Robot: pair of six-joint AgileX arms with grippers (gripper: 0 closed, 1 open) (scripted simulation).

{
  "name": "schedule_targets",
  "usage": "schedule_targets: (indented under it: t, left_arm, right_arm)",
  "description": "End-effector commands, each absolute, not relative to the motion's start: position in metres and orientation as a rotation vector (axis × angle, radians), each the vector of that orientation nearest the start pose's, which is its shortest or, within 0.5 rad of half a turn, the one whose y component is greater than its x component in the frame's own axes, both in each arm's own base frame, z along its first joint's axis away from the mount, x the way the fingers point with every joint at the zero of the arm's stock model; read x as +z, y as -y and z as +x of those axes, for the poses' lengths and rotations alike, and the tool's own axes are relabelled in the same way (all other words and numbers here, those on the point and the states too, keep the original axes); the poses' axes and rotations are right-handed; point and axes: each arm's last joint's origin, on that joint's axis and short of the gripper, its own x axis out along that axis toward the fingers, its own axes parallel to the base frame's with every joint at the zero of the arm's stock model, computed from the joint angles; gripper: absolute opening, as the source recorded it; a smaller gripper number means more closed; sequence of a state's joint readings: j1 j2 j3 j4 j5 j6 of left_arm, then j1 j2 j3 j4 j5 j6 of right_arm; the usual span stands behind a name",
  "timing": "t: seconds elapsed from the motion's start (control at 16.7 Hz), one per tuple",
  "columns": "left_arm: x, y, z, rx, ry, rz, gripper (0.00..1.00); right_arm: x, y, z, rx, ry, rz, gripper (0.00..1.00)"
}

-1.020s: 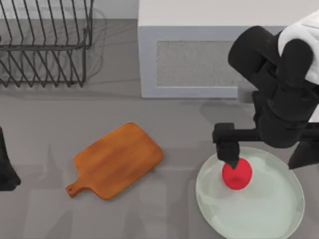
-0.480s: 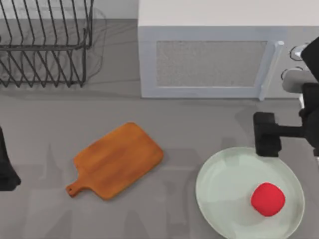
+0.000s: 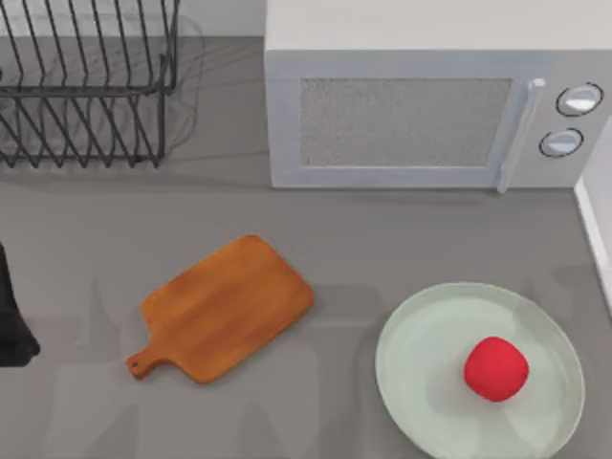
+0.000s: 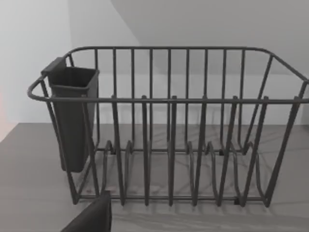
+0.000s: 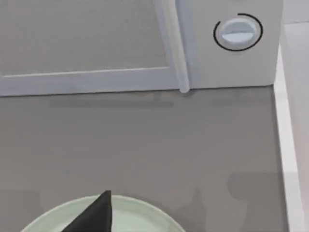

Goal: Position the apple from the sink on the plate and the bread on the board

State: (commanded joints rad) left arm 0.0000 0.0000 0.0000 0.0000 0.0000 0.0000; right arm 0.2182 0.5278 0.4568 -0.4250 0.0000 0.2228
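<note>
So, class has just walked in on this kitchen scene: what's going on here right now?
Nothing is being held at the moment. The apple lies loose on the plate, toward its right side, so that half of the job looks done. The wooden cutting board sits bare at the table's middle-left, with no bread on it yet. The left arm waits at the table's left edge, facing the dish rack. The right wrist camera looks over the plate's rim toward the microwave.

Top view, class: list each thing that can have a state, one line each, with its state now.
Apple: lying on the plate, free of any gripper.
Plate: flat on the table, holding the apple.
Board: flat on the table, bare.
Microwave: door shut.
Dish rack: upright, no dishes.
Left arm: parked at the table's left edge.
</note>
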Motion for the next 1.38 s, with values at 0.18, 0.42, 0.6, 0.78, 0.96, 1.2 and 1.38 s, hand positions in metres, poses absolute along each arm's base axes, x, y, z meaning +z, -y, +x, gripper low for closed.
schedule_targets:
  t: [0.18, 0.42, 0.6, 0.78, 0.96, 1.2, 1.38]
  left_arm:
    - [0.160, 0.001, 0.106, 0.000, 0.000, 0.000, 1.00]
    - [0.160, 0.001, 0.106, 0.000, 0.000, 0.000, 1.00]
    - [0.160, 0.001, 0.106, 0.000, 0.000, 0.000, 1.00]
    - [0.160, 0.001, 0.106, 0.000, 0.000, 0.000, 1.00]
    - [0.163, 0.001, 0.105, 0.005, 0.007, 0.005, 1.00]
    - [0.185, -0.002, 0.106, 0.036, -0.022, 0.055, 1.00]
    - [0.198, -0.004, 0.114, 0.045, -0.160, 0.110, 1.00]
  right_arm:
    - [0.200, -0.013, 0.112, 0.105, -0.258, 0.108, 1.00]
    - [0.168, -0.002, 0.106, 0.025, -0.049, 0.026, 1.00]
    - [0.160, 0.001, 0.106, 0.000, 0.000, 0.000, 1.00]
    - [0.160, 0.001, 0.106, 0.000, 0.000, 0.000, 1.00]
    - [0.160, 0.001, 0.106, 0.000, 0.000, 0.000, 1.00]
    - [0.160, 0.001, 0.106, 0.000, 0.000, 0.000, 1.00]
    - [0.160, 0.001, 0.106, 0.000, 0.000, 0.000, 1.00]
